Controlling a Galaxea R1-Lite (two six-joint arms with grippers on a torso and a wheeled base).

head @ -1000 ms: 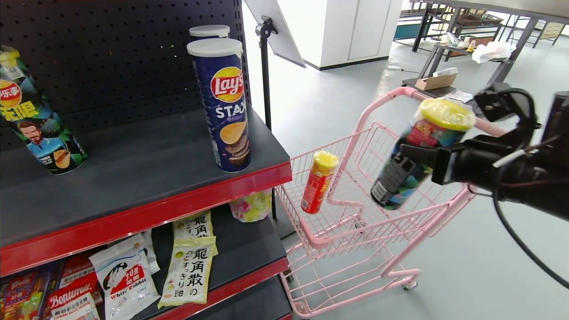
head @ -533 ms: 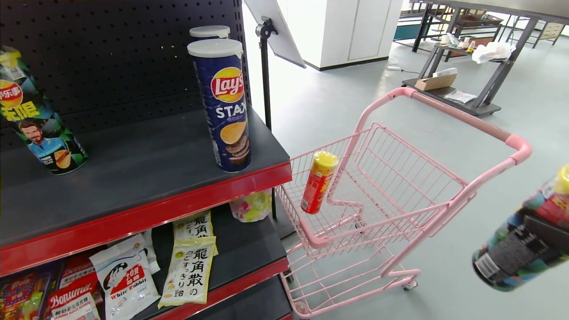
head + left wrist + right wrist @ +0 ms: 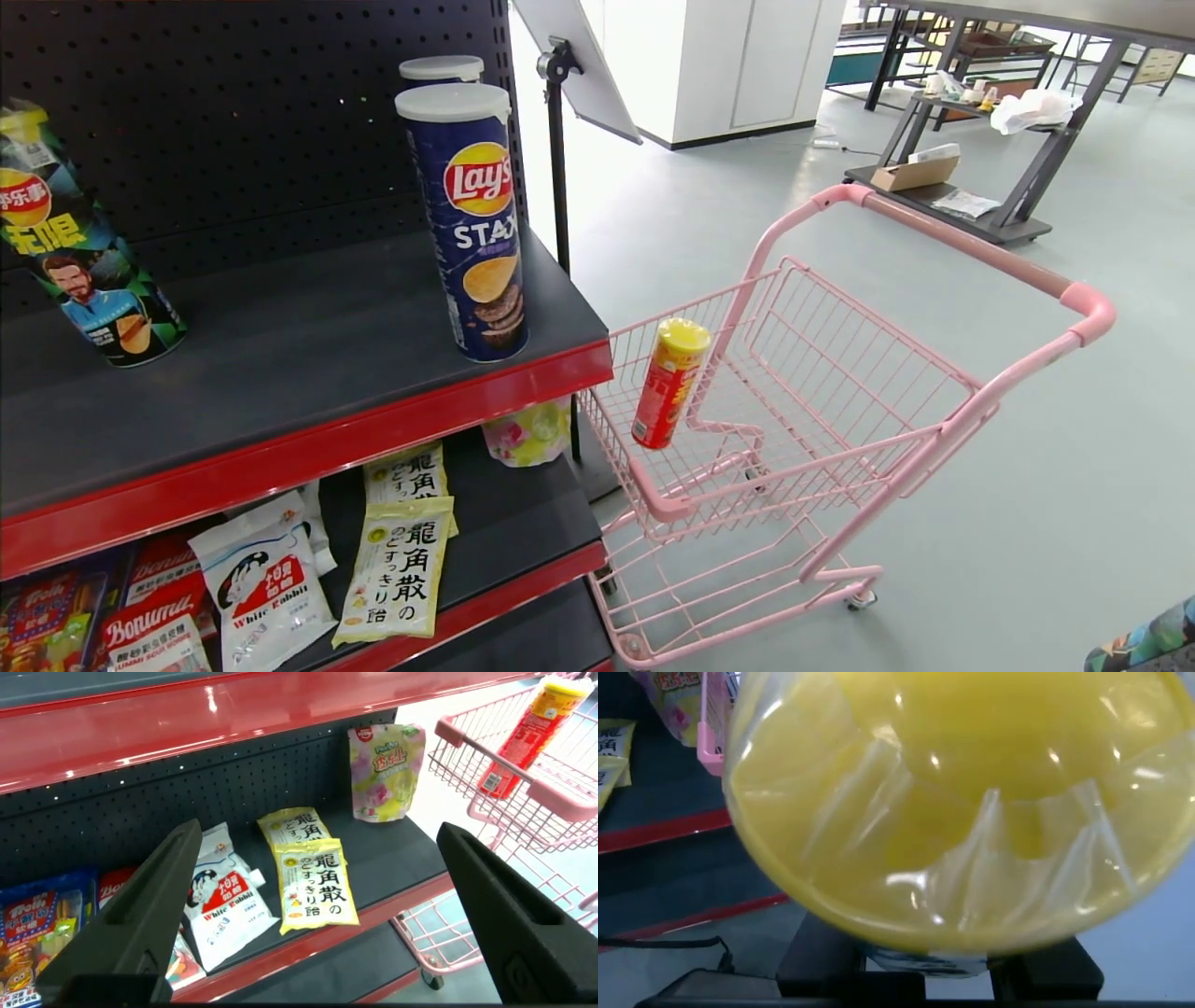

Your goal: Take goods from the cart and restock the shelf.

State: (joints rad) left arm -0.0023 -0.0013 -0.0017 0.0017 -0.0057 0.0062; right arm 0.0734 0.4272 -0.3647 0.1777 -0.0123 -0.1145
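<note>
Chip can (image 3: 1146, 642) swung low, lid (image 3: 962, 803) wristward, right pincer (image 3: 934, 969) clamping it, left pincer (image 3: 318, 915) apart

The tall dark-blue cardboard chip tube (image 3: 471, 224) bears a round red-and-yellow logo above white capitals. The green-black cardboard chip tube (image 3: 89, 275) carries yellow characters. Black characters run down the pale-yellow flat candy sachets (image 3: 397, 565); the white plastic candy bag (image 3: 266, 588) shows a red label.

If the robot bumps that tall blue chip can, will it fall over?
Probably: the blue chip can is tall and narrow, so it likely tips easily. It stands near the front edge of the shelf, and its round body would probably roll off.
</note>
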